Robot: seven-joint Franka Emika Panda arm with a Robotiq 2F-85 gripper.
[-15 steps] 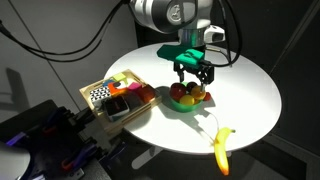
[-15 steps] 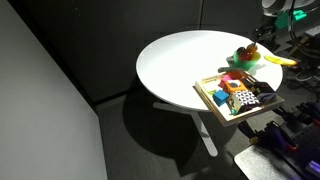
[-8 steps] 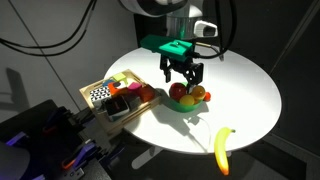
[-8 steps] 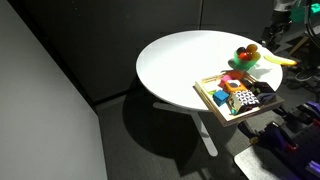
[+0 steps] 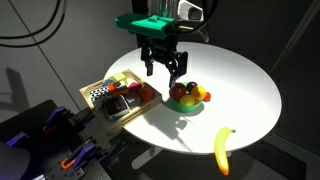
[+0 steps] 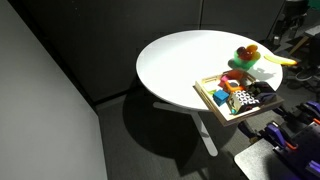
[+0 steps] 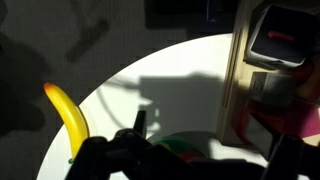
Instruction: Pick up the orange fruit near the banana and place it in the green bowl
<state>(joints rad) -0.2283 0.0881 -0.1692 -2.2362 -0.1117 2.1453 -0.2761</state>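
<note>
In an exterior view, the gripper [image 5: 163,63] is hanging above the white table [image 5: 245,90], up and to the tray side of the green bowl [image 5: 186,107], with its fingers spread wide and nothing between them. The orange fruit [image 5: 198,96] is sitting inside the bowl beside a red fruit [image 5: 180,92], so the placing looks done and only the retreat seems left. The banana [image 5: 222,148] is lying well apart from the bowl, near the table edge. Compared with half a second ago, the gripper is standing higher and further from the bowl, toward the wooden tray [image 5: 100,108]. In an exterior view, the bowl [image 6: 240,63] is resting between the banana [image 6: 273,60] and the tray [image 6: 212,100]; the gripper is showing at the upper right. In the wrist view, the banana [image 7: 68,120] is lying left of the dark fingers.
</note>
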